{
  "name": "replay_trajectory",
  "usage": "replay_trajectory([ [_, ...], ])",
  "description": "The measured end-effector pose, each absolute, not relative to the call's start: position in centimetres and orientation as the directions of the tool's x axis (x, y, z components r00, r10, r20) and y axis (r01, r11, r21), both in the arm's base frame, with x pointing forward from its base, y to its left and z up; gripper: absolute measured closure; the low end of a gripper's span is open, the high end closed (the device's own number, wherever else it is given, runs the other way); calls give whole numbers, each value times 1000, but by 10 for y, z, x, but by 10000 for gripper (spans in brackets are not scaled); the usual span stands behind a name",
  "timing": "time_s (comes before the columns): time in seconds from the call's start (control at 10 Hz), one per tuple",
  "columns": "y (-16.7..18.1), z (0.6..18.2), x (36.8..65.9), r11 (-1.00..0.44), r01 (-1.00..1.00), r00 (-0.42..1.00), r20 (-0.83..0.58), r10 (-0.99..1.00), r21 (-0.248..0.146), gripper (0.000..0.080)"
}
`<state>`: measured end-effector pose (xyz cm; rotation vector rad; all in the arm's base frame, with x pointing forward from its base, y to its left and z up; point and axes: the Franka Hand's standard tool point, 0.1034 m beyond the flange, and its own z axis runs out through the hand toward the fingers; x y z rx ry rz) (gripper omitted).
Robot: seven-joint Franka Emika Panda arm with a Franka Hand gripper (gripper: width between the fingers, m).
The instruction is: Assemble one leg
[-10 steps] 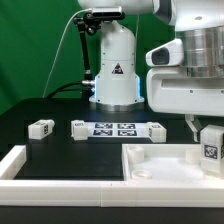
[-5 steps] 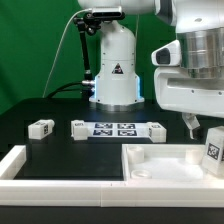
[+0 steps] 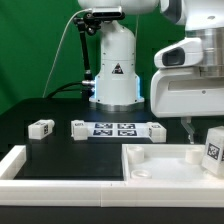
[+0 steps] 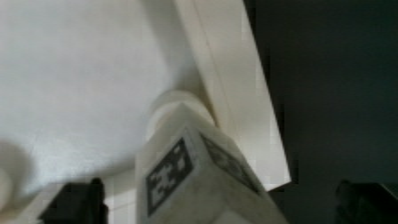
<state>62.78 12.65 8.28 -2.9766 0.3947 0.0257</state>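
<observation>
1. Wrist view: the claw [image 4: 217, 205] is spread wide. Its dark fingertips [image 4: 71, 200] leave a gap on either side of the small white plastic blocky leg [image 4: 185, 172], which bears a black-and-white tag. The leg stands tilted on the large white square tray-like part [image 4: 89, 80], close to its raised rim and beside the black tabletop [image 4: 338, 90].
2. Exterior view: the leg leans inside the tray-like part at the exterior view's right, below the claw. A similar white peg [image 3: 41, 128] lies well apart on the tabletop, at the exterior view's left of the marker board [image 3: 114, 128].

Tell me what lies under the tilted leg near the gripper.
The large white tray-like part lies under the leg. The spot where its lower end meets it cannot be seen; the leg covers it.
</observation>
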Motion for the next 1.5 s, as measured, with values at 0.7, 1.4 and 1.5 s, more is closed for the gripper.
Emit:
replay_trajectory([
  [0.7,119,80,634,-810,581,814,58,578,-76,159],
  [1.4,117,80,634,-961,255,967,35,253,-108,511],
  [1.5,115,79,635,-987,112,994,30,109,-117,511],
])
